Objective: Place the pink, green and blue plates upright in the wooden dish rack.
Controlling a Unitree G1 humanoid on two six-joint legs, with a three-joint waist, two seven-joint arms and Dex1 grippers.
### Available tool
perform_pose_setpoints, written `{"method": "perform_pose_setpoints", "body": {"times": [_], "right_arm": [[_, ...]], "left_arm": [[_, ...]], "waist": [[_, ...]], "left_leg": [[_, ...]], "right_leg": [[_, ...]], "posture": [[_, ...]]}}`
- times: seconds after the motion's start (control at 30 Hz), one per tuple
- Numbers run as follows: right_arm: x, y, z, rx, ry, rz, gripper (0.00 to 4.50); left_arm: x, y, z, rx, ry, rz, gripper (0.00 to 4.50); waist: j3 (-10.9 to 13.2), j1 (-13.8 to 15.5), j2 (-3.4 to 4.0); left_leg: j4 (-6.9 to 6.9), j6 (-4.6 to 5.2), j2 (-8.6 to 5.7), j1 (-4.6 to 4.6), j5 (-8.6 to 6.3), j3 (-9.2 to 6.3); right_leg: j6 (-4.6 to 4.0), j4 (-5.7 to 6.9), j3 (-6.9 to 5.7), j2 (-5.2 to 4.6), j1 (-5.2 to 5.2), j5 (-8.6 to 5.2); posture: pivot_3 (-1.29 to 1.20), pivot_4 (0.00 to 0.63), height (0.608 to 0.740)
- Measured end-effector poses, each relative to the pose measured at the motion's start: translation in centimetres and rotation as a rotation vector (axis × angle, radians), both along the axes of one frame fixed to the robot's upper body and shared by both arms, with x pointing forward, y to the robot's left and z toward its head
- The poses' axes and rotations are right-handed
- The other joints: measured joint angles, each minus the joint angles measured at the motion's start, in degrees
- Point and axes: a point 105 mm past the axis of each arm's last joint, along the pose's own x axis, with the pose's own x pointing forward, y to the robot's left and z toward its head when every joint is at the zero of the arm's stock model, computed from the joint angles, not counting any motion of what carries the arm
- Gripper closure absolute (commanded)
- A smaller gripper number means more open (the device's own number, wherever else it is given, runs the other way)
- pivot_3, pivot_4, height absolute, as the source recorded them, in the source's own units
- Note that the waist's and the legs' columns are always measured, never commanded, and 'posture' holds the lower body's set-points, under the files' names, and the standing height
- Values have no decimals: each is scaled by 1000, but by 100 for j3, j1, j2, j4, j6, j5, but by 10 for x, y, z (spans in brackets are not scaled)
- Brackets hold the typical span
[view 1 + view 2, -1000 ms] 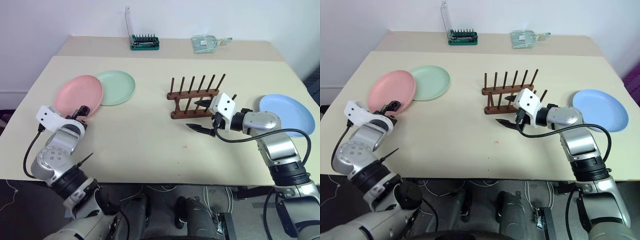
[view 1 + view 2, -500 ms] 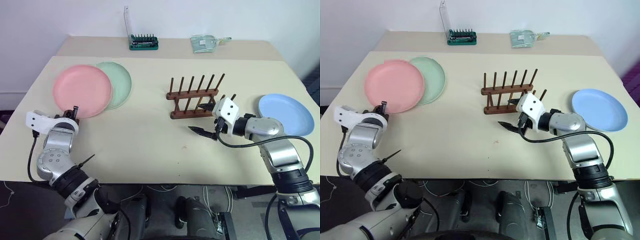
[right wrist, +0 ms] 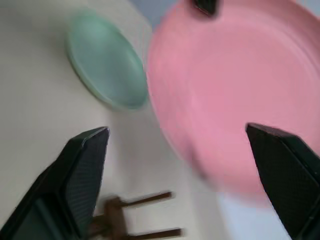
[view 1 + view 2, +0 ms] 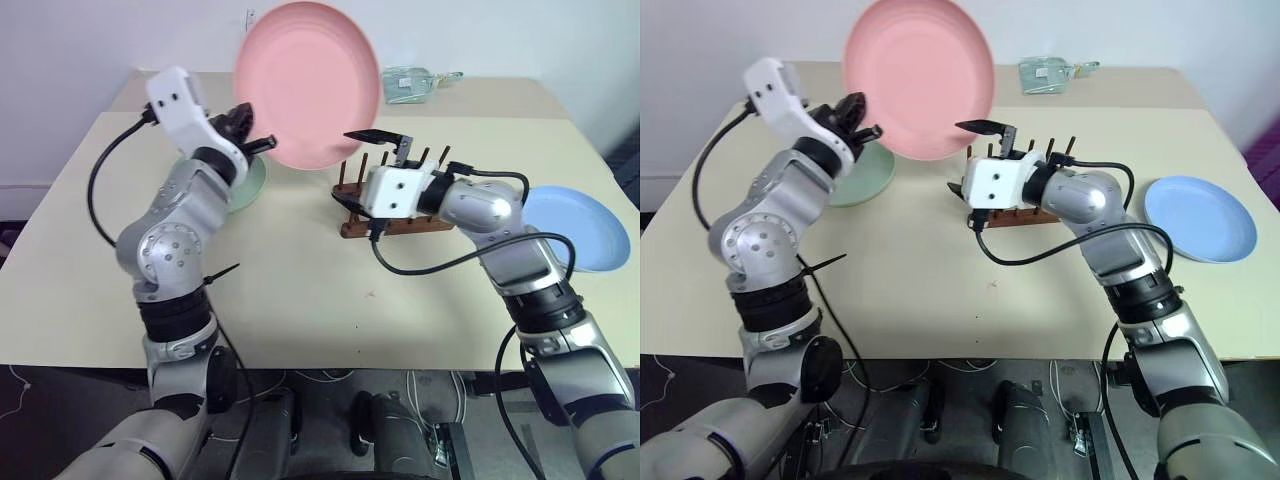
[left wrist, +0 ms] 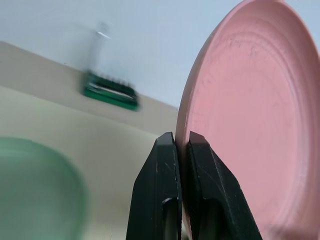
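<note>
A lab or test room is suggested rather than a kitchen. A plain beige table (image 4: 300,290) is set against a bare white wall (image 4: 80,40), and a green screwdriver-bit holder (image 5: 111,93) is kept beside dishware

I see my left gripper (image 5: 181,150) pinching the rim of the round salmon-pink plastic plate (image 5: 250,115), held on edge. A pale mint-green plate (image 5: 35,190) lies on the beige bench (image 5: 125,145); a green bit holder (image 5: 111,94) sits near its far edge.

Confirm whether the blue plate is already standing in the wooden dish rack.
No. The blue plate lies flat on the table, to the side of the wooden dish rack and apart from it.
</note>
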Motion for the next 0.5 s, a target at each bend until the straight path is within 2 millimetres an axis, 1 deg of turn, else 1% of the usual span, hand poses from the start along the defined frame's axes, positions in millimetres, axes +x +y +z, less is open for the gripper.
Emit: {"method": "perform_pose_setpoints", "body": {"times": [0.07, 0.2, 0.3, 0.43, 0.47, 0.5], "right_arm": [[6, -2, 1, -52, -97, -25, 9], [9, -4, -6, -127, -175, -34, 9], [11, -5, -10, -147, -194, -41, 916], [13, -7, -11, -138, -207, -47, 2930], [13, -8, -10, -136, -213, -48, 3361], [13, -8, -10, -135, -218, -49, 3909]], "left_arm": [[1, -7, 1, 7, 8, -25, 4492], [0, -18, -3, -36, 38, -80, 4492], [-1, -22, -5, -46, 53, -104, 4500], [-2, -21, -6, -81, 72, -115, 4500], [-2, -21, -7, -81, 77, -115, 4500], [-2, -20, -7, -85, 81, -114, 4500]], "waist": [[0, -2, 0], [1, -3, -2], [1, -2, -2], [1, -5, -2], [1, -4, -2], [1, -4, -2]], "left_leg": [[0, -3, 1, 1, 2, 2], [1, 10, 4, 2, -6, 1], [2, 11, 8, 4, -6, 0], [2, 10, 14, 5, -5, -1], [2, 10, 14, 5, -5, -1], [2, 10, 14, 5, -5, -1]], "right_leg": [[0, 0, 2, 2, 0, 0], [2, 0, 4, 5, 0, 1], [2, 1, 6, 11, 1, 2], [1, 1, 8, 18, 1, 3], [0, 1, 8, 18, 1, 3], [0, 1, 8, 18, 1, 3]], "posture": [[0, 150, 730], [0, 150, 730], [0, 150, 730], [0, 150, 730], [0, 150, 730], [0, 150, 730]]}}
